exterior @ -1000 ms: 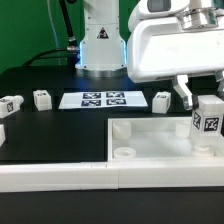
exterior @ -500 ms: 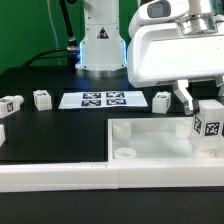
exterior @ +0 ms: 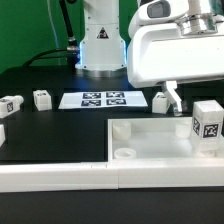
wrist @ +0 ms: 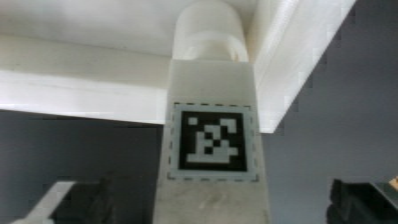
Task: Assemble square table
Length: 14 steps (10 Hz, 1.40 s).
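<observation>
The white square table top [exterior: 150,137] lies at the front of the exterior view's right, rim up, with round sockets [exterior: 124,153] in its corners. A white tagged leg [exterior: 207,122] stands upright at its right near corner. My gripper [exterior: 200,98] hangs over that leg, open; one light grey finger [exterior: 172,98] shows to the left of the leg, apart from it. In the wrist view the leg [wrist: 214,138] rises between my gripper [wrist: 210,205] fingers, with a gap on each side. The table top's rim [wrist: 107,70] lies beyond it.
Loose tagged legs sit on the black table: one [exterior: 10,104] at the left edge, one [exterior: 41,98] beside it, one [exterior: 161,100] next to the marker board [exterior: 103,99]. A long white bar [exterior: 55,175] runs along the front. The robot base [exterior: 100,45] stands behind.
My jaws have opened and let go of the leg. The visible finger has swung left, away from it. The leg stays upright in the top's corner.
</observation>
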Motion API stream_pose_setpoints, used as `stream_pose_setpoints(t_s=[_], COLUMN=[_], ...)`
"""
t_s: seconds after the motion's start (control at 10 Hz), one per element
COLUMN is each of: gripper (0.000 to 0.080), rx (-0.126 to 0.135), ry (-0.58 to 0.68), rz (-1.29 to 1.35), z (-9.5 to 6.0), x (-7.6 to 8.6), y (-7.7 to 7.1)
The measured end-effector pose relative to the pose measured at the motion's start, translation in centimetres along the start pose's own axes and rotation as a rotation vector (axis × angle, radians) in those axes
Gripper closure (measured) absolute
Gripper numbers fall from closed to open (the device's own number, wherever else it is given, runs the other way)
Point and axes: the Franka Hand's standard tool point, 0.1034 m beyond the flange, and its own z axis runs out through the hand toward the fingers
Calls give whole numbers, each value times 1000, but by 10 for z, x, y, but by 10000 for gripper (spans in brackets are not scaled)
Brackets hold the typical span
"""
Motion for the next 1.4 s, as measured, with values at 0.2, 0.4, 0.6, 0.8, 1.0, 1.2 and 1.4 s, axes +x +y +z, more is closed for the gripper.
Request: stream_pose_setpoints(t_s=[0.2,0.4,0.6,0.8,1.0,1.2,1.4], gripper=[152,151,151,151,151,151,151], rx=[0,0,0,7,22,50,66], ry=[0,0,-3,-45,-97,-252,-344], rz=[0,0,0,12,14,26,27], z=[0,0,0,0,2,6,3], x=[0,0,0,20,28,18,14], y=[0,0,1,8,5,-1,-3])
